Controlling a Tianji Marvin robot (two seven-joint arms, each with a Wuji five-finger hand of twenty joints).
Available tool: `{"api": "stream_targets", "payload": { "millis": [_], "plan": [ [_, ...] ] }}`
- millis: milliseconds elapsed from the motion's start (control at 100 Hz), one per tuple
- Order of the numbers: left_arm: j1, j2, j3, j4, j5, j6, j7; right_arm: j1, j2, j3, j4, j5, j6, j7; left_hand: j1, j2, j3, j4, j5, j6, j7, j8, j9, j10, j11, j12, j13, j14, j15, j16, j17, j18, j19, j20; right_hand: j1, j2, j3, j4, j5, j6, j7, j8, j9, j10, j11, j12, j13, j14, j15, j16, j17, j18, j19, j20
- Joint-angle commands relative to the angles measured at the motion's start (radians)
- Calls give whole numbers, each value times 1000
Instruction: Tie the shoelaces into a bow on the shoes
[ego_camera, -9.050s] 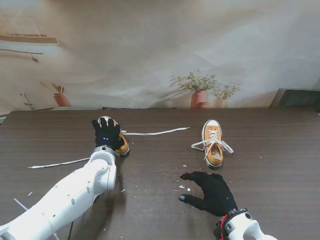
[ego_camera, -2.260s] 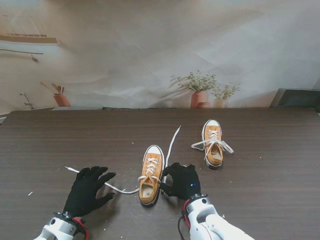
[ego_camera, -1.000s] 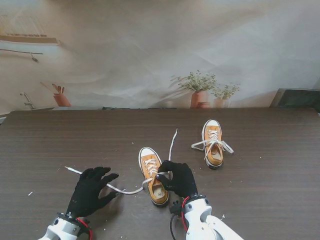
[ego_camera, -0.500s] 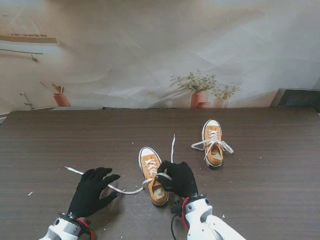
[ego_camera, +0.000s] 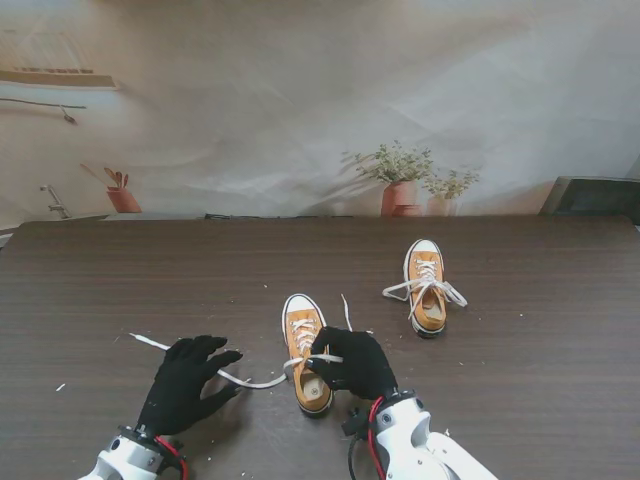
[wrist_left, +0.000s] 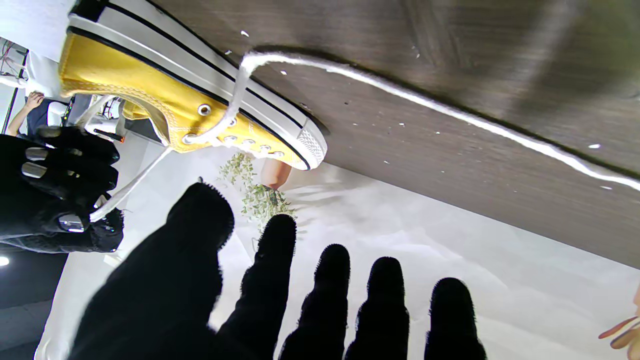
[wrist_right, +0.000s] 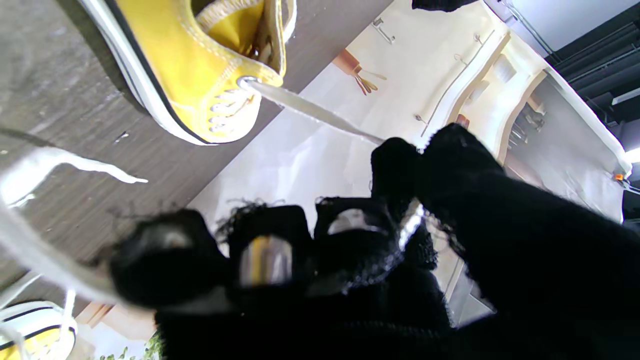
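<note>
A yellow sneaker (ego_camera: 304, 350) with untied white laces lies on the dark table between my hands, toe pointing away from me. My right hand (ego_camera: 352, 364), in a black glove, is shut on the shoe's right lace (wrist_right: 320, 111), which runs taut from an eyelet to my pinched fingers. The loose end of this lace (ego_camera: 345, 310) trails away past the hand. My left hand (ego_camera: 186, 384) rests open, fingers spread, over the left lace (ego_camera: 235, 378), which lies slack across the table (wrist_left: 450, 110). A second yellow sneaker (ego_camera: 427, 286) sits farther right with its laces tied.
Small white flecks dot the dark wood table (ego_camera: 120, 280). A backdrop with printed potted plants (ego_camera: 402, 180) rises behind the far edge. A dark object (ego_camera: 592, 195) sits at the far right corner.
Over the last second my right hand pulled the lace toward me, shortening the trailing end. The near sneaker shifted slightly. My left hand stayed in place.
</note>
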Motion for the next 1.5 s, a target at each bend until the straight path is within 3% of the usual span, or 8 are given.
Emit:
{"api": "stream_targets", "payload": {
  "millis": [0,80,180,540,580,970,1070,1490],
  "plan": [
    [2,-1,2,-3,0,-5,-15,-25,17,12,-34,0,17,22,10,33,-34,-3,14,10,4,3,5,13,8,1,-4,4,2,-18,-14,-4,2,-5,17,11,12,-11,11,-64,-1,-16,52,-28,36,32,35,-28,122,59,72,-13,201,210],
    [1,-2,3,-3,-1,-6,-14,-62,27,36,-91,11,52,68,12,34,-35,-2,11,10,3,2,5,13,9,1,-3,5,2,-18,-14,-3,3,-5,18,20,5,-10,10,-54,-1,-19,52,-21,11,37,33,-26,213,118,94,-58,392,337],
    [11,-4,-1,-16,-16,-11,-25,-119,49,63,-172,-41,117,116,15,30,-37,-1,4,12,-1,0,11,13,10,2,3,16,4,-17,-14,1,4,-6,-9,34,-1,-14,22,-67,-8,-32,51,-5,-14,48,33,-27,219,147,98,-63,440,386],
    [162,11,13,-246,55,259,-162,-240,113,160,-316,-261,186,278,16,37,-130,14,-71,17,-55,-11,-38,11,-30,-8,-30,55,-42,-4,-12,34,-44,38,-76,108,-105,-9,33,-231,-76,-6,-167,-34,-111,211,41,-131,123,62,120,-249,440,341],
    [159,13,28,-254,65,287,-175,-242,115,164,-319,-268,188,286,40,48,-190,39,-79,16,-66,-3,-48,10,-37,-6,-35,54,-55,4,-3,35,-88,82,-76,105,-107,-8,38,-236,-81,-9,-190,-35,-112,218,41,-129,120,59,123,-271,440,340],
    [-3,21,271,-246,106,627,-253,-234,113,161,-315,-239,190,301,64,-92,-117,70,-53,41,-65,1,-47,35,-4,25,-36,81,-18,51,14,61,1,178,-63,95,-101,-6,55,-218,-88,-20,-177,-26,-117,217,41,-124,135,62,127,-282,440,358],
    [-50,24,322,-226,129,690,-267,-238,112,164,-317,-231,188,299,35,-158,-7,37,-30,45,-54,4,-28,34,15,35,-20,82,16,62,13,68,103,163,-61,97,-100,-6,55,-216,-88,-20,-176,-24,-118,216,41,-123,135,63,127,-281,440,361],
    [-214,17,479,-118,79,821,-310,-268,107,189,-334,-202,151,284,21,-200,72,-1,48,48,0,28,42,43,71,61,44,92,107,84,64,111,268,157,-49,99,-102,-5,54,-206,-88,-20,-171,-21,-119,213,40,-115,132,62,126,-275,440,362]
  ]
}}
